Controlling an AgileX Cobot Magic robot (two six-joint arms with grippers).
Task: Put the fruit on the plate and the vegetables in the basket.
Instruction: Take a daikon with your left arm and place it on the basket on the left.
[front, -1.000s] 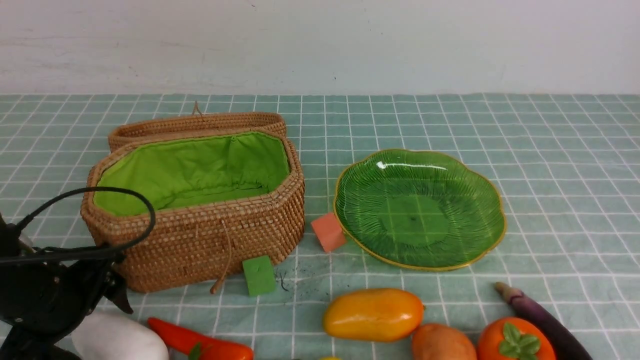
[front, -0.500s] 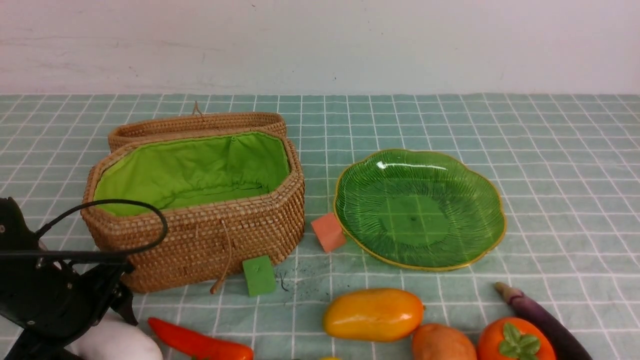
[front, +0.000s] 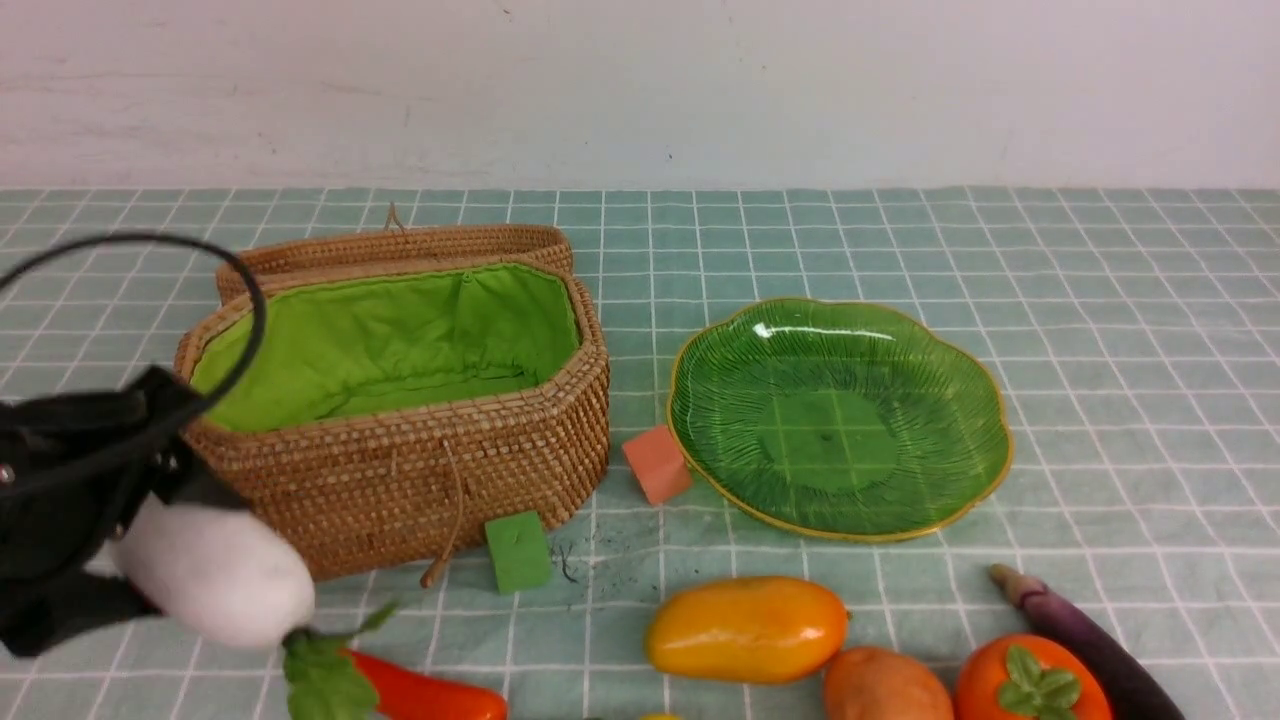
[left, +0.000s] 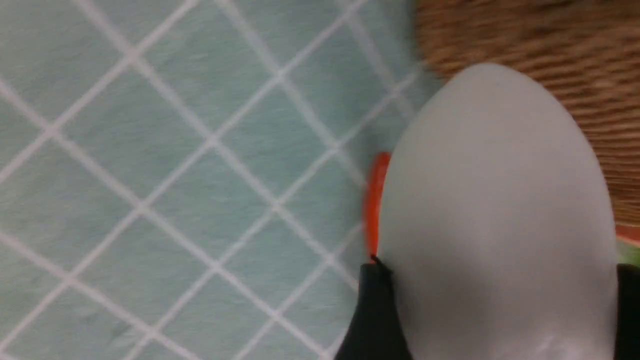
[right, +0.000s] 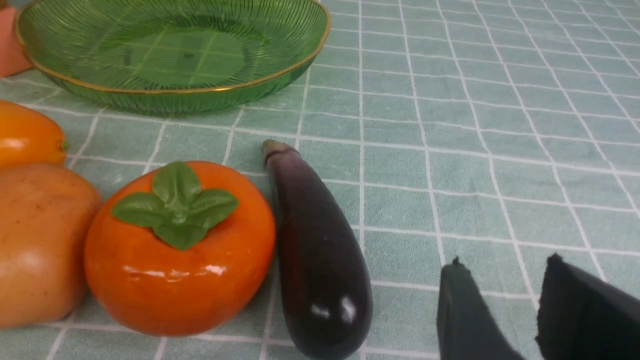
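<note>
Two grippers: the left gripper (left: 500, 290), jaws wide, clasps the white radish (front: 215, 575) above the tablecloth (front: 1100, 300), just before the basket's (front: 400, 480) left end; the right gripper (right: 502, 280) gapes partway, empty, near the eggplant (right: 315, 240).

From above I have open access to the green-lined hollow of the eight-sided woven wicker basket (front: 450, 470). Its hinged wicker lid (front: 400, 245) lies folded back behind. The basket's front wall stands close beside my left gripper (left: 500, 320), clamped on the white oblong toy radish (front: 215, 575). The translucent green glass plate (front: 840, 420) is bare, with a small orange cube (front: 657, 465) just beside its rim. By my right gripper (right: 502, 270), jaws parted, the long dark purple eggplant (right: 317, 250) and round orange-red persimmon (right: 180, 250) crowd one side. Checked teal cloth (right: 500, 125) lies open on the other.
</note>
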